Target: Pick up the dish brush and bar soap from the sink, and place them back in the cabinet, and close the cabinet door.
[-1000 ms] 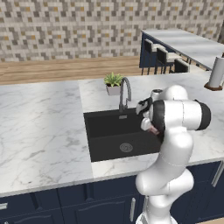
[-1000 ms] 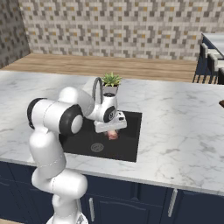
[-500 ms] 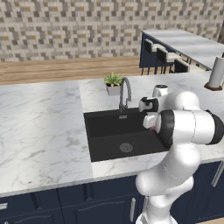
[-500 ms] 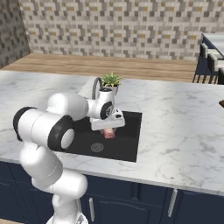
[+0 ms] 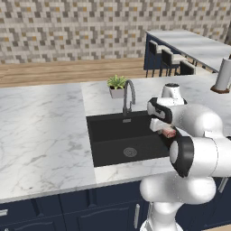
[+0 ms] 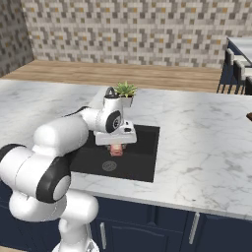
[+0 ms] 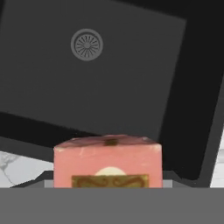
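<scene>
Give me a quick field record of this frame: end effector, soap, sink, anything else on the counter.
end effector: above the sink, closed on the bar soap
bar soap: pinkish block, lifted off the basin floor
sink: black basin, round grey drain bare
faucet: chrome gooseneck at the back rim
potted plant: on the counter behind the faucet

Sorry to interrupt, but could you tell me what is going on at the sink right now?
The white arm is holding the bar soap in its gripper above the black sink, lifted off the basin floor. The soap shows as a pinkish block between the jaws, with the round drain below it. A small potted plant stands behind the faucet. The soap has yet to go to the cabinet.
</scene>
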### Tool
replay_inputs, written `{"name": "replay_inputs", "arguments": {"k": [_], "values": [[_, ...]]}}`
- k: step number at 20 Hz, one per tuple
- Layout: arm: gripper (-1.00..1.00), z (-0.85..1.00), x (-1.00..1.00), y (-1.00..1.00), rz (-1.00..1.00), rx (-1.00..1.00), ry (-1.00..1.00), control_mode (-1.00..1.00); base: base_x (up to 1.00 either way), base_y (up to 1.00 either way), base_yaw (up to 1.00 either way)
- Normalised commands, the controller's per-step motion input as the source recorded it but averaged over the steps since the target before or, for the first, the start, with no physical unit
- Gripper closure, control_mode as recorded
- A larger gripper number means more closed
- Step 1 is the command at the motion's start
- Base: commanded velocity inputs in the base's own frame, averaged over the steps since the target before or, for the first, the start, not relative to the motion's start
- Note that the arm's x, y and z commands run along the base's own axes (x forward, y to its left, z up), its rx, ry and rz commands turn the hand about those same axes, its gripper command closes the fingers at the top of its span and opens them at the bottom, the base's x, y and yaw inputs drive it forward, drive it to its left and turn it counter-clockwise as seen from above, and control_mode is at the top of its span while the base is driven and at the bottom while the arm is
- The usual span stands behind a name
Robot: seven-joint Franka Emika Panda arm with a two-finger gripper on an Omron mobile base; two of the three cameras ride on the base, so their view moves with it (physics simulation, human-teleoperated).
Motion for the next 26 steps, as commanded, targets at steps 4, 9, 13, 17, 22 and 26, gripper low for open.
{"name": "replay_inputs", "arguments": {"k": [4,9,13,17,22,26], "values": [[1.0,0.31,-0.5,0.08,-0.08,0.0,-0.04,-1.0,0.0,0.0,0.0],[1.0,0.34,-0.33,0.3,-0.11,0.0,-0.02,-1.0,0.0,0.0,0.0],[1.0,0.41,-0.16,0.36,-0.13,0.0,-0.02,-1.0,0.0,0.0,0.0],[1.0,0.42,-0.1,0.33,-0.11,0.0,-0.03,-1.0,0.0,0.0,0.0],[1.0,0.54,-0.16,0.16,-0.04,0.0,-0.03,-1.0,0.0,0.0,0.0],[1.0,0.61,-0.12,0.04,-0.01,0.0,0.0,-1.0,0.0,0.0,0.0]]}}
